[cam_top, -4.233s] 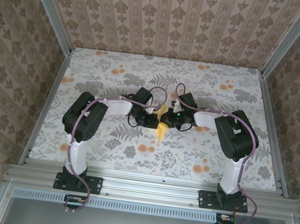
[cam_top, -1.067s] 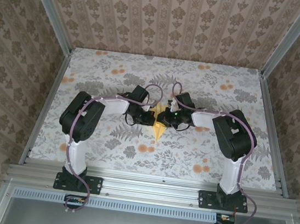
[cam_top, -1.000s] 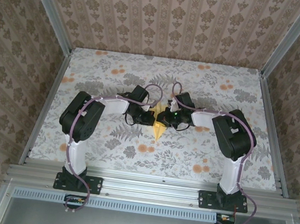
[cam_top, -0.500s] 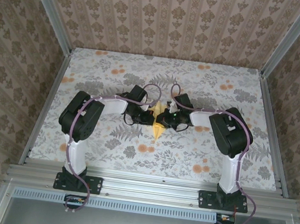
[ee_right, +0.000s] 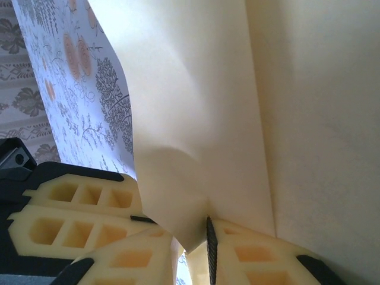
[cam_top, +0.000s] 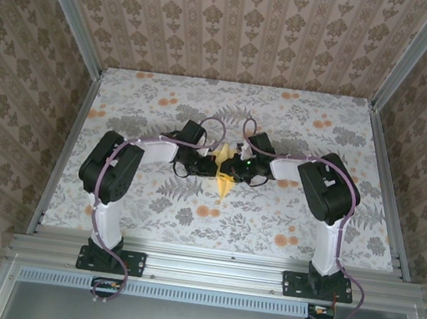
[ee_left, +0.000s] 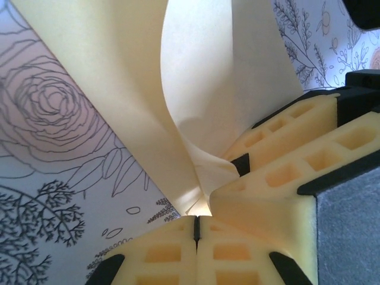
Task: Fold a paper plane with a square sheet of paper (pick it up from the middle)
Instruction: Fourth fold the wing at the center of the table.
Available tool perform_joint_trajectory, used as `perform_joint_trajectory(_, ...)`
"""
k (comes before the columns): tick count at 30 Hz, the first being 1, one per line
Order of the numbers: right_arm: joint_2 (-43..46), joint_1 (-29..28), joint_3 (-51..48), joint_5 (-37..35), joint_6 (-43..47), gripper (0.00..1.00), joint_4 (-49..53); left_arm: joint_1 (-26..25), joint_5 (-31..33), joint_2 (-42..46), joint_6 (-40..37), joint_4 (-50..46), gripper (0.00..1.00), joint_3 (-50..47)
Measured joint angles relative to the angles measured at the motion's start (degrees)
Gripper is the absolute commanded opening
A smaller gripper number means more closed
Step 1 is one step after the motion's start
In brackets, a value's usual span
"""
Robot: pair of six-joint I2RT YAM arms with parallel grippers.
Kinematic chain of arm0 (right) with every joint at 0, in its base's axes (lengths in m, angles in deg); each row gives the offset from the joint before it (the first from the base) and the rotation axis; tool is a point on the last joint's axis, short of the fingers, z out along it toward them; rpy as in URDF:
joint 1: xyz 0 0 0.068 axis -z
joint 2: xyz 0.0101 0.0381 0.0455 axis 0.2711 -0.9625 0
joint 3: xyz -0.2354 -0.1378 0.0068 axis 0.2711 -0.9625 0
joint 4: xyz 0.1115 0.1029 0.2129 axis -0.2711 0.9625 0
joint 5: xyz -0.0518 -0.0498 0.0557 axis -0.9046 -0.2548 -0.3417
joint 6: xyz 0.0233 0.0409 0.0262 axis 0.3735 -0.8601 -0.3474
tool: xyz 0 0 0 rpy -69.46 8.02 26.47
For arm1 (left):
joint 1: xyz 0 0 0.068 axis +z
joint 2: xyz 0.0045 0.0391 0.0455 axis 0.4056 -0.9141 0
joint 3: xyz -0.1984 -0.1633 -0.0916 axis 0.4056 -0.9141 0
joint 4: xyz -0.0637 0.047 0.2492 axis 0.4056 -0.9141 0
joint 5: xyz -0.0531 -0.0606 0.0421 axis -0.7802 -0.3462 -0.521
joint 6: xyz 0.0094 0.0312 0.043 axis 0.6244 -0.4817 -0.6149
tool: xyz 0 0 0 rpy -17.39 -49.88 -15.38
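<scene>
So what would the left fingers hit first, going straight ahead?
The folded yellow paper that the left fingers pinch rises right ahead; the right fingers sit just beside it, depth unclear.

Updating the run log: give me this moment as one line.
left gripper: shut on paper plane | right gripper: part open around it | place: mid-table, over floral cloth

Left arm (cam_top: 109, 173) swings its elbow out left. Right arm (cam_top: 324, 190) shifts its elbow left. Left gripper (cam_top: 212, 167) and right gripper (cam_top: 233, 168) stay close together, hiding about as much of the paper plane (cam_top: 224, 184), which sits in about the same place.
</scene>
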Motion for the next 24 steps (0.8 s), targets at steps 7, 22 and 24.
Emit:
perform_joint_trajectory(7, 0.17, -0.11, -0.79, 0.42, 0.0, 0.31, -2.29, 0.76, 1.27, 2.75, 1.36, -0.31, 0.25, -0.24)
perform_joint_trajectory(22, 0.63, -0.15, -2.49, 0.37, 0.02, 0.29, -5.29, 2.49, 1.66, 0.5, 3.54, 0.28, 0.32, 5.22)
perform_joint_trajectory(24, 0.63, -0.15, -2.49, 0.37, 0.02, 0.29, -5.29, 2.49, 1.57, -0.74, 3.54, 0.24, 0.32, 5.81)
